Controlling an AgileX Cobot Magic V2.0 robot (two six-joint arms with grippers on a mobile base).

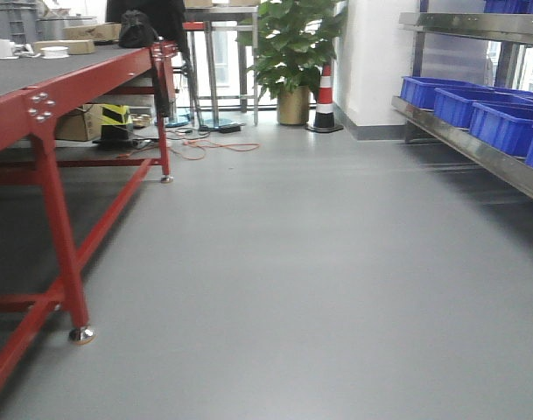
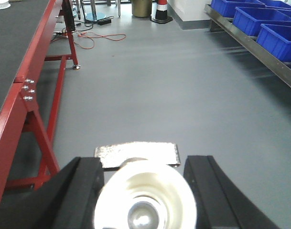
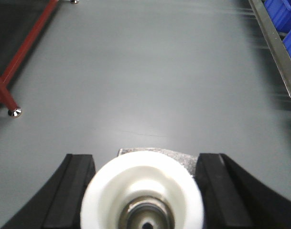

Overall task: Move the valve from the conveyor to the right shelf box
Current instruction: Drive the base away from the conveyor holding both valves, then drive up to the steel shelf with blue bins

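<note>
**Left arm.** The left gripper (image 2: pixel 143 164) is clenched on a valve (image 2: pixel 145 200). The black fingers (image 2: pixel 83 191) stand at 9 and 3 o'clock of the part. The white end cap faces the left wrist camera and is blurred. A flat, speckled metal piece (image 2: pixel 135 153) shows just beyond the cap, at 12 o'clock.

**Right arm.** The right gripper (image 3: pixel 145 160) is clenched on a second valve (image 3: pixel 143 195) in the same way. The white cap faces the camera, a silvery bore sits at its centre, and black fingers (image 3: pixel 71 191) flank it on both sides.

**Position of parts.** Both parts are held above the grey floor (image 1: pixel 319 280), in the aisle between the table and the rack.

**Surroundings, front view.**
- The red table (image 1: pixel 73 87), with a dark top, stands at 9 o'clock.
- The steel shelf (image 1: pixel 476 150) runs along 3 o'clock and carries a row of blue boxes (image 1: pixel 511 127).
- A potted plant (image 1: pixel 292 44) stands at 12 o'clock, with a red-and-white cone (image 1: pixel 326 96) just beside it on the 3 o'clock side.
- An orange cable (image 1: pixel 213 147) lies on the floor near the far table leg.
</note>
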